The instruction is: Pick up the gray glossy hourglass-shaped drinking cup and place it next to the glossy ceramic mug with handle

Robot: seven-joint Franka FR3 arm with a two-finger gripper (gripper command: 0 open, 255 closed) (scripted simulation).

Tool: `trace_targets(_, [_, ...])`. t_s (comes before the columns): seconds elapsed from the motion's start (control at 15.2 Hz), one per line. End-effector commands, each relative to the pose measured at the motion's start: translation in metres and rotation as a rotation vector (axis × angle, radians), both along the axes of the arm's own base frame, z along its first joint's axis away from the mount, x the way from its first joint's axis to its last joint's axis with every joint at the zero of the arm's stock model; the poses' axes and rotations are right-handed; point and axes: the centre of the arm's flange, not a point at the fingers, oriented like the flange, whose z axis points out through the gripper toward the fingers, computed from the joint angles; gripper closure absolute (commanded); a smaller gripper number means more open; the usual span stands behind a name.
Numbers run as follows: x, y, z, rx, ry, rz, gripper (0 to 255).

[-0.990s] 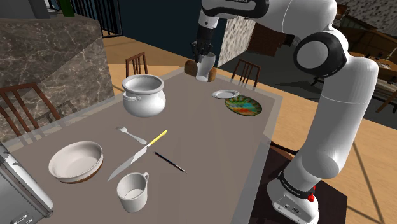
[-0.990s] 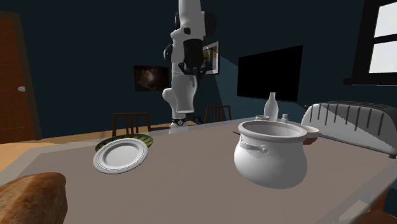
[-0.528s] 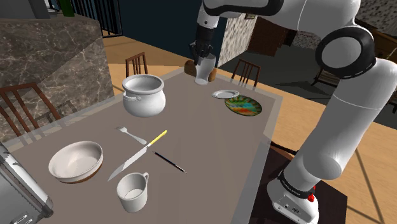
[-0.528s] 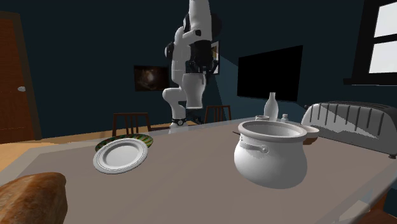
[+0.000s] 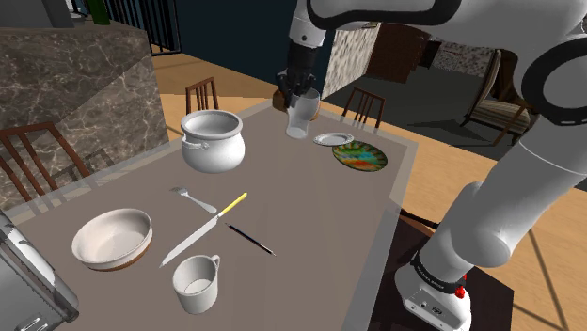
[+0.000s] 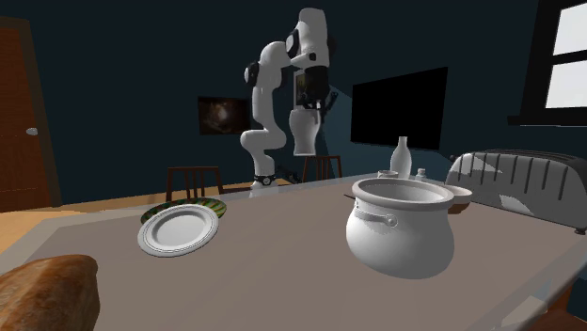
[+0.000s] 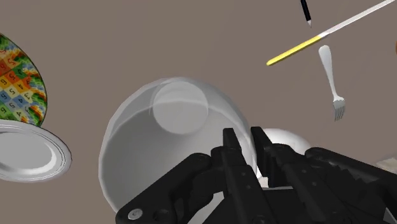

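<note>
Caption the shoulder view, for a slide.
Tool holds the grey cup over the table, far end; white mug stands at the near end.

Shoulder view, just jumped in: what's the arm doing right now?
The black gripper is shut on the rim of the grey hourglass cup, holding it in the air above the far end of the table. The white mug with handle stands at the near end beside the bowl, so the cup is not yet placed.

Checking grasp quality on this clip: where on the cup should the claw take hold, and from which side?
Take the rim wall, coming from straight above. The cup hangs upright with its open mouth facing up, and its body narrows at the waist, so a side grip looks less sure. One finger inside and one outside pinches the wall, as the claw does here.
</note>
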Motion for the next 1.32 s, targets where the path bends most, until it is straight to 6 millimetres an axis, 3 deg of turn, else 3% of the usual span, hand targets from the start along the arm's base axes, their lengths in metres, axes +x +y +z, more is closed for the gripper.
trace_targets(0.0, [-0.017, 0.022, -0.002, -0.001, -0.001, -0.001, 255])
trace_targets(1.25, [-0.174, 0.218, -0.001, -0.001, -0.001, -0.001, 255])
